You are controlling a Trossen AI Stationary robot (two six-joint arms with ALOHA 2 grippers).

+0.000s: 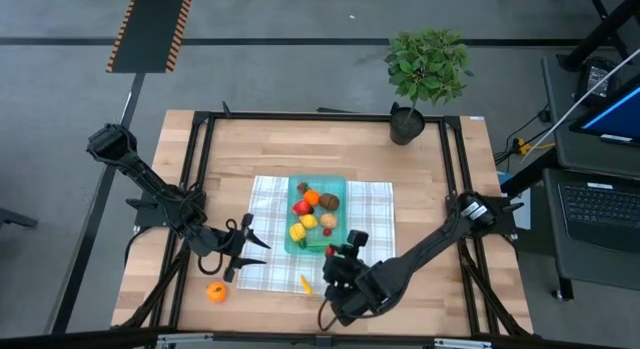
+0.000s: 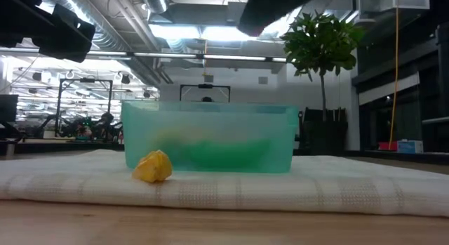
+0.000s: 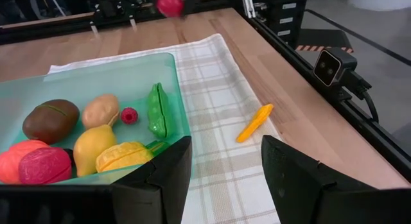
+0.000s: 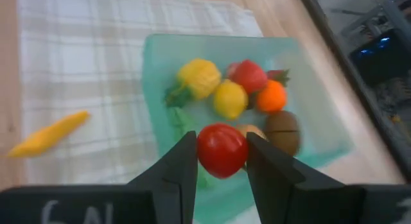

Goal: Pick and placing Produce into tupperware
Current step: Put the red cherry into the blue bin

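Red produce (image 4: 221, 149) in right gripper (image 4: 221, 161) — over tupperware (image 4: 321, 131)

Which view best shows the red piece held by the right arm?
The right wrist view: the red piece sits large between the right gripper fingers, above the tupperware. The high view shows only a red speck at the container's near edge. The left wrist view catches it small; the low view shows none.

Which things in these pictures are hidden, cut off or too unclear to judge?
- Low view: the produce inside the teal container shows only as blurs through its translucent wall.
- Right wrist view: the right gripper and its red piece cover part of the container's contents.
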